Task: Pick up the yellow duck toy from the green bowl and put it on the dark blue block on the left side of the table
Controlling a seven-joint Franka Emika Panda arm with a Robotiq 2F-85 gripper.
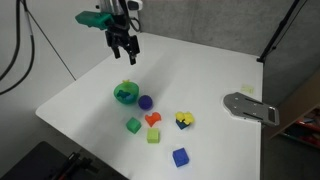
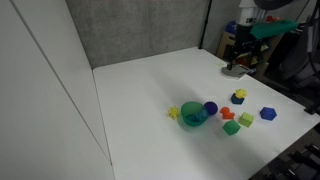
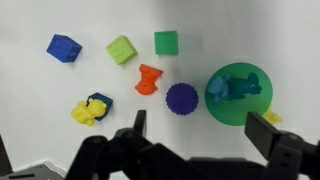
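Gripper [image 1: 125, 52]: one, seen held above the table [image 1: 200, 70], clear of every piece; in the wrist view its jaws were spread wide and nothing was held between them.
Yellow duck toy [image 3: 84, 112]: one, found touching the dark blue block [image 3: 103, 100] and partly on it, well apart from the green bowl [image 3: 238, 115].
Blocks of dark blue: one, largely covered by the toy in both exterior views.
Bowls: one, with one light blue and one teal figure [image 3: 238, 88] seen inside it; one small yellow piece [image 2: 173, 112] was noted just beside its rim.
Balls: one purple-blue ball [image 3: 181, 98], just beside the bowl.
Other cubes: three were counted, one bright blue cube [image 3: 64, 47], one yellow-green cube [image 3: 121, 49], one green cube [image 3: 166, 42], each set apart.
Orange piece [image 3: 149, 79]: one, near the ball.
Grey flat object [image 1: 250, 107]: one, near the table's edge.
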